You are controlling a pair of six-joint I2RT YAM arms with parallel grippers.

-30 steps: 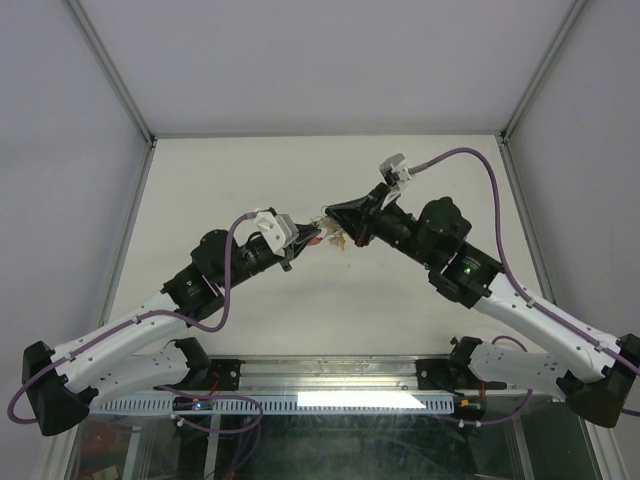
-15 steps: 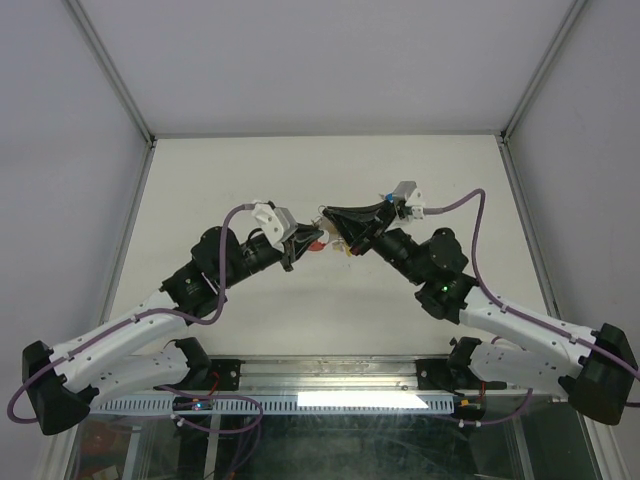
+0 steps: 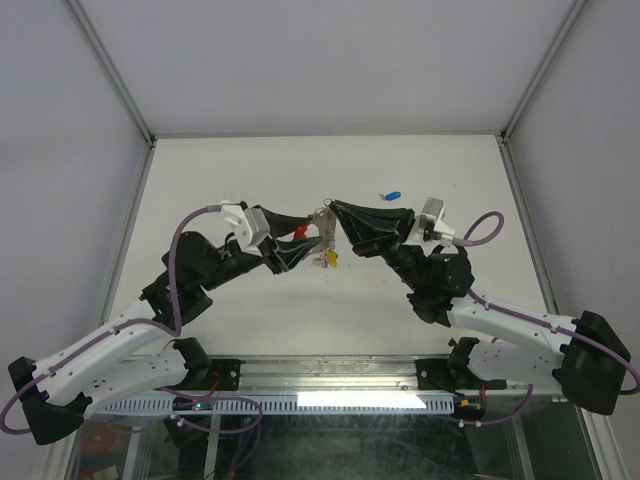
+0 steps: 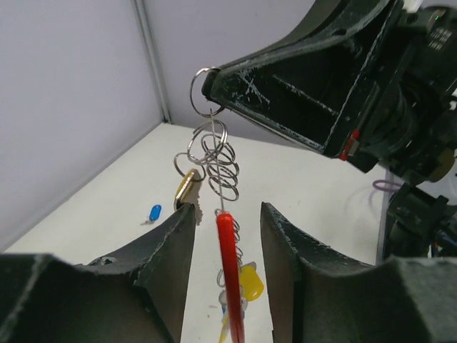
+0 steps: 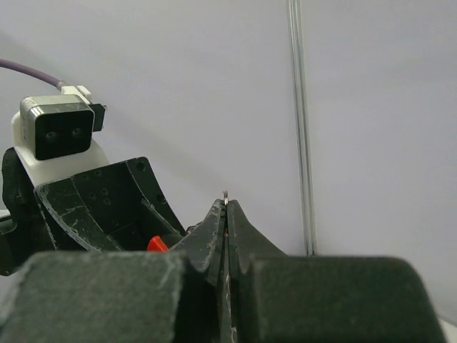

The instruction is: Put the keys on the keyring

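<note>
My right gripper (image 3: 328, 208) (image 5: 226, 207) is shut on the keyring (image 3: 322, 212) (image 4: 193, 80) (image 5: 226, 196), a thin silvery wire loop held above the table, its wire pulled out into a loose coil. A red key (image 3: 300, 231) (image 4: 230, 279), a yellow key (image 3: 330, 258) (image 4: 250, 280) and a brass key (image 4: 187, 187) hang from it. My left gripper (image 3: 298, 240) (image 4: 227, 211) is open, its jaws either side of the red key with a gap on both sides. A blue key (image 3: 391, 193) (image 4: 154, 212) lies loose on the table behind.
The white table (image 3: 230, 180) is closed in by pale walls with metal corner posts (image 3: 528, 95). Both arms meet over its middle. The right arm's purple cable (image 3: 480, 228) loops beside its wrist.
My left gripper has opened and let go of the red key, which now hangs between its jaws. Both grippers rose, and the right gripper's wrist camera swung round to the right.
</note>
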